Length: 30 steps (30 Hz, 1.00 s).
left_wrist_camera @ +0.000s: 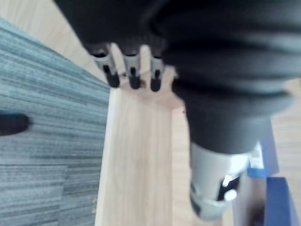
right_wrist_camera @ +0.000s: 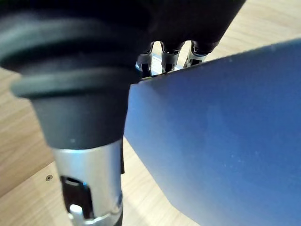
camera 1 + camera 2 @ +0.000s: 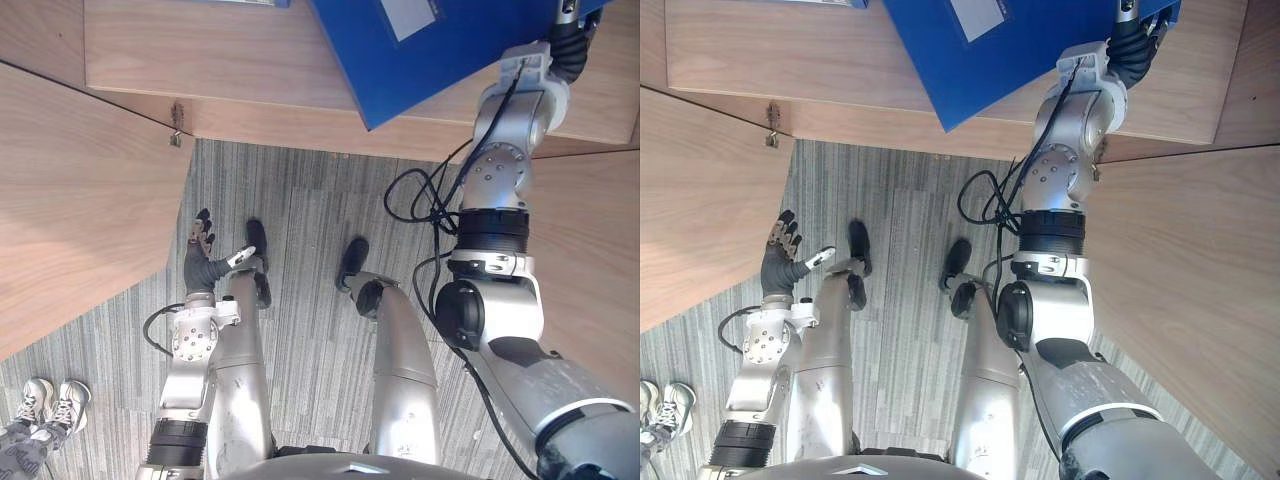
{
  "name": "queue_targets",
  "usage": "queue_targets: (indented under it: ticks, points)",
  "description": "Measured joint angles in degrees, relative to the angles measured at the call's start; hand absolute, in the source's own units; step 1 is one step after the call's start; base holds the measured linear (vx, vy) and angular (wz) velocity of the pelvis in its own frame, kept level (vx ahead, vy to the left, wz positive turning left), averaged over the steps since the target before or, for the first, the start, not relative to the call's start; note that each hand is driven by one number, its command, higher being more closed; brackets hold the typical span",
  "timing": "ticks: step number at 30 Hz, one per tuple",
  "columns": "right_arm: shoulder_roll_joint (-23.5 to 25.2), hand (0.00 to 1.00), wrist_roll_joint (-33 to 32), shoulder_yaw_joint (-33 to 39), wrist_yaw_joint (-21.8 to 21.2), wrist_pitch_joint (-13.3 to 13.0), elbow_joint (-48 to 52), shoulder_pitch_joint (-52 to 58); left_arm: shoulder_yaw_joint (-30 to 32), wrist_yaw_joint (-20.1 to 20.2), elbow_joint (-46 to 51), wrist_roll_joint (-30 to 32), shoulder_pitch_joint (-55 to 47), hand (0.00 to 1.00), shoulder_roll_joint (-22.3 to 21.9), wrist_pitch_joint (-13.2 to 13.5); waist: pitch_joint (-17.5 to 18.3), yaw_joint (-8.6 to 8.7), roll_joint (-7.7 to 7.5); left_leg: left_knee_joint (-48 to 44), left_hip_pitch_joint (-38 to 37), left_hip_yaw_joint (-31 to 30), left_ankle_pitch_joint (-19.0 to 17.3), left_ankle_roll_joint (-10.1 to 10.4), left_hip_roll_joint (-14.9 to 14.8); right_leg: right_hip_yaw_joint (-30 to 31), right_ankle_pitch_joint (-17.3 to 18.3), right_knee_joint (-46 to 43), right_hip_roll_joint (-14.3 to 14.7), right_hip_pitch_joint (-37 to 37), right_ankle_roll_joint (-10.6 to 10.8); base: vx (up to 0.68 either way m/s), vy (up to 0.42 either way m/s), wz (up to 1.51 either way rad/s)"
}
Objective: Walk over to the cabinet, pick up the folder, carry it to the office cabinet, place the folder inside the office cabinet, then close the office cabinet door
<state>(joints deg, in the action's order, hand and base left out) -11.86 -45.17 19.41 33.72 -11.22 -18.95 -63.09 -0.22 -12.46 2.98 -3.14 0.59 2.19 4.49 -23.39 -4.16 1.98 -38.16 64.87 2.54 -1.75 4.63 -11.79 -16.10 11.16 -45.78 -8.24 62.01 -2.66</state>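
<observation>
Right hand (image 2: 164,51) open around blue folder (image 3: 440,55): fingers over its edge, thumb on the near face. Folder is tilted over the cabinet shelf (image 3: 250,60). Its long edge runs diagonally away from the fingers, far corner pointing back at the carpet (image 3: 300,220). Left hand (image 3: 203,258) relaxed, fingertips beside the open door (image 3: 70,200).

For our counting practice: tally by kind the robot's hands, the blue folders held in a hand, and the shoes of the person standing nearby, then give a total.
Robot hands: 2 (left hand open over the floor, right hand open at the folder's edge)
Held blue folder: 0
A person's shoes: 2
Total: 4
</observation>
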Motion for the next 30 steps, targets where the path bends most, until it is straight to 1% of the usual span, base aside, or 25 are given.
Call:
queue_targets:
  ticks: [4, 6, 9, 10, 11, 12, 13, 14, 15, 16, 18, 21, 22, 24, 25, 27, 29, 30]
  points:
    - [-0.1, 0.00, 2.0, 1.6, 0.2, 0.7, 0.1, 1.0, 0.0, -0.1, -0.3, 0.0, 0.4, 0.00, 0.0, -0.2, 0.0, 0.00, -0.02, 0.4, 0.0, 0.0, 0.4, 0.0, 0.1, -0.1, -0.3, 0.6, 0.0, 0.0, 0.0, 0.00, 0.000, 0.00]
    - [-0.6, 0.00, 4.9, 2.2, 1.1, 1.8, 0.2, 2.2, 0.1, -0.2, -0.3, 0.0, 0.6, 0.00, 0.0, -0.2, 0.0, 0.00, -0.03, 0.4, 0.0, 0.1, 0.4, 0.0, 0.1, -0.1, -0.3, 0.7, 0.0, 0.0, 0.1, 0.00, 0.000, 0.00]
    - [-1.9, 0.00, 7.5, 3.5, 1.9, 3.1, 0.2, 2.9, 0.1, -1.0, -0.3, 0.0, 1.1, 0.00, -0.1, -0.3, 0.0, 0.01, -0.04, 0.3, 0.0, 0.3, 0.4, 0.0, 0.0, 0.1, -0.6, 1.0, 0.1, 0.0, 0.2, -0.01, 0.001, -0.03]
    - [-2.9, 0.00, 10.1, 3.9, 2.0, 4.1, 0.5, 3.3, 0.1, -1.1, -0.4, 0.0, 1.3, 0.00, 0.0, -0.3, 0.0, 0.03, -0.05, 0.3, 0.0, 0.3, 0.4, -0.1, 0.0, 0.1, -0.6, 1.1, 0.1, 0.0, 0.4, -0.03, 0.002, -0.04]
    - [-3.3, 0.00, 11.1, 4.0, 2.0, 4.3, 0.6, 3.5, 0.1, -1.1, -0.4, 0.0, 1.5, 0.00, 0.0, -0.3, 0.0, 0.03, -0.05, 0.3, 0.0, 0.4, 0.4, -0.1, 0.0, 0.2, -0.7, 1.2, 0.2, 0.0, 0.5, -0.03, 0.002, -0.06]
    - [-4.3, 0.00, 13.7, 4.2, 2.0, 5.5, 1.0, 3.8, 0.1, -1.1, -1.2, 0.0, 2.2, 0.00, 0.0, -0.3, 0.0, 0.02, -0.05, 0.2, 0.0, 0.5, 0.3, -0.1, -0.1, 0.3, -0.8, 1.4, 0.3, 0.0, 0.7, -0.03, 0.003, -0.08]
    - [-4.8, 0.00, 14.8, 4.5, 2.1, 6.4, 2.2, 4.0, 0.2, -1.1, -1.7, 0.0, 2.9, 0.00, 0.0, -0.4, 0.0, 0.18, -0.07, 0.2, 0.1, 0.6, 0.3, -0.2, -0.2, 0.4, -1.0, 1.8, 0.4, 0.0, 0.9, -0.02, 0.004, -0.09]
    - [-4.9, 0.00, 16.1, 4.6, 2.2, 6.7, 2.7, 4.0, 0.2, -1.1, -1.8, 0.0, 3.2, 0.00, 0.0, -0.4, 0.0, 0.34, -0.08, 0.2, 0.2, 0.6, 0.3, -0.2, -0.3, 0.4, -1.1, 2.0, 0.5, 0.0, 0.9, -0.02, 0.004, -0.10]
    - [-5.3, 0.00, 18.6, 4.6, 2.5, 7.5, 2.9, 4.0, 0.2, -1.1, -1.8, 0.0, 3.7, 0.00, -0.1, -0.4, -0.1, 0.63, -0.11, 0.2, 0.2, 0.6, 0.2, -0.3, -0.4, 0.5, -1.2, 2.3, 0.6, -0.1, 1.0, -0.02, 0.004, -0.07]
    - [-5.6, 0.00, 19.8, 4.6, 2.7, 8.1, 3.0, 4.0, 0.2, -1.1, -1.8, 0.0, 3.9, 0.00, -0.1, -0.4, -0.1, 0.76, -0.11, 0.1, 0.2, 0.6, 0.2, -0.4, -0.4, 0.5, -1.3, 2.4, 0.6, -0.2, 1.1, -0.02, 0.004, -0.07]
    - [-5.9, 0.00, 24.1, 5.7, 3.7, 10.0, 5.0, 4.6, 0.3, -1.1, -1.9, 0.0, 5.5, 0.00, -0.5, -0.4, -0.1, 0.89, -0.13, 0.0, 0.2, 0.8, 0.1, -0.6, -0.5, 0.8, -1.6, 2.6, 0.7, -0.2, 1.2, -0.02, 0.004, -0.05]
    - [-6.3, 0.00, 29.3, 6.4, 4.4, 11.3, 7.5, 6.1, 0.4, -1.1, -1.9, 0.1, 5.9, 0.00, -0.6, -0.4, -0.1, 0.94, -0.14, -0.5, 0.3, 0.9, -0.3, -1.0, -0.6, 1.0, -1.6, 2.6, 0.8, -0.2, 1.2, -0.01, 0.000, -0.04]
    - [-6.5, 0.00, 30.1, 6.4, 4.4, 11.5, 8.3, 6.8, 0.5, -1.1, -2.0, 0.1, 5.9, 0.00, -0.6, -0.4, -0.1, 0.93, -0.15, -0.6, 0.3, 0.9, -0.4, -1.0, -0.6, 1.0, -1.6, 2.6, 0.8, -0.2, 1.2, 0.00, 0.000, 0.00]
    - [-7.0, 0.00, 34.4, 5.9, 4.3, 11.5, 12.6, 11.1, 1.1, -1.1, -2.0, 1.1, 5.8, 0.00, -0.6, -0.4, -0.2, 0.94, -0.33, -0.8, 0.4, 1.0, -0.5, -1.0, -0.6, 1.0, -1.8, 2.6, 0.8, -0.2, 1.1, 0.00, 0.000, 0.00]
    - [-7.0, 0.00, 35.1, 5.8, 4.3, 11.5, 13.2, 11.8, 1.3, -1.1, -2.0, 1.1, 5.8, 0.00, -0.6, -0.4, -0.2, 0.94, -0.37, -0.8, 0.4, 1.0, -0.5, -1.0, -0.6, 1.1, -1.8, 2.6, 0.8, -0.2, 1.1, 0.00, 0.000, 0.00]
    - [-7.0, 0.00, 40.1, 4.6, 3.8, 11.5, 18.5, 17.9, 2.1, -1.0, -3.1, 1.5, 5.9, 0.00, -0.7, -0.4, -0.3, 0.93, -0.45, -0.9, 0.1, 1.8, -1.4, -1.5, -0.6, 1.3, -1.4, 2.8, 0.7, -0.3, 1.7, 0.00, -0.002, -0.04]
    - [-7.0, 0.00, 44.0, 3.4, 3.5, 11.4, 21.2, 21.3, 2.6, -0.9, -4.2, 2.3, 5.8, 0.00, -0.9, -0.4, -0.3, 1.06, -0.45, -1.0, 0.0, 2.2, -1.9, -1.7, -0.7, 1.6, -1.3, 2.7, 0.6, -0.3, 1.9, 0.00, 0.001, -0.08]
    - [-7.0, 0.00, 47.3, 2.1, 2.6, 11.3, 23.9, 24.9, 2.7, -0.9, -4.5, 2.3, 5.9, 0.00, -1.1, -0.4, -0.3, 1.15, -0.45, -1.6, 0.0, 2.4, -2.4, -1.8, -0.8, 1.8, -1.1, 2.6, 0.6, -0.5, 2.1, 0.01, 0.006, -0.08]
